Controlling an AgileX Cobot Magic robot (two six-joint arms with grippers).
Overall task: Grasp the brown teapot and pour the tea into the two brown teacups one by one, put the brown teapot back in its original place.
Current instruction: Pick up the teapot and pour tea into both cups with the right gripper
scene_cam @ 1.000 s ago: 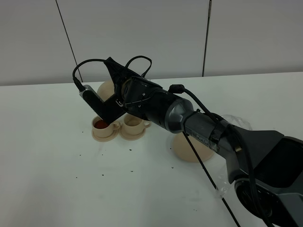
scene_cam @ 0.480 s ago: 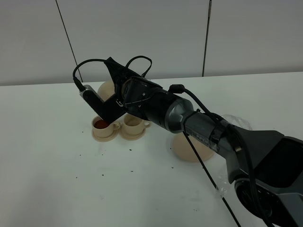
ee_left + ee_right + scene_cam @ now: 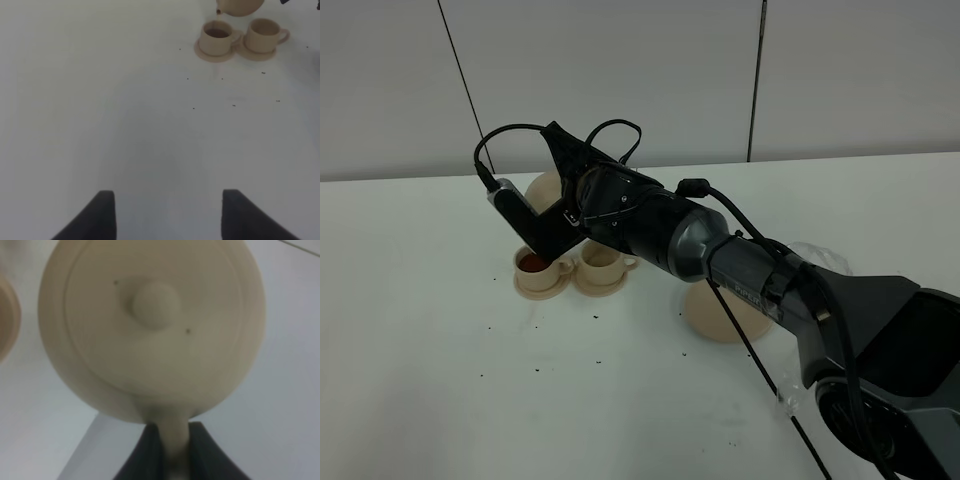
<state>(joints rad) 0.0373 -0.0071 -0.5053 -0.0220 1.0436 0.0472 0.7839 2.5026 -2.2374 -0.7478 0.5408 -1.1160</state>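
Nothing moved: one teapot [image 3: 150, 330] hangs over two teacups [image 3: 216, 36] [image 3: 263, 34], one filled.

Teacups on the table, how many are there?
2. The teacup holding tea sits below the brown teapot; the empty-looking teacup stands close beside it, on its right in the high view. The right arm could hide more.

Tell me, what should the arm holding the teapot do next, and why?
Probably level the brown teapot, held by its handle in the shut right gripper, and shift it over the empty-looking teacup; the other teacup already holds tea.
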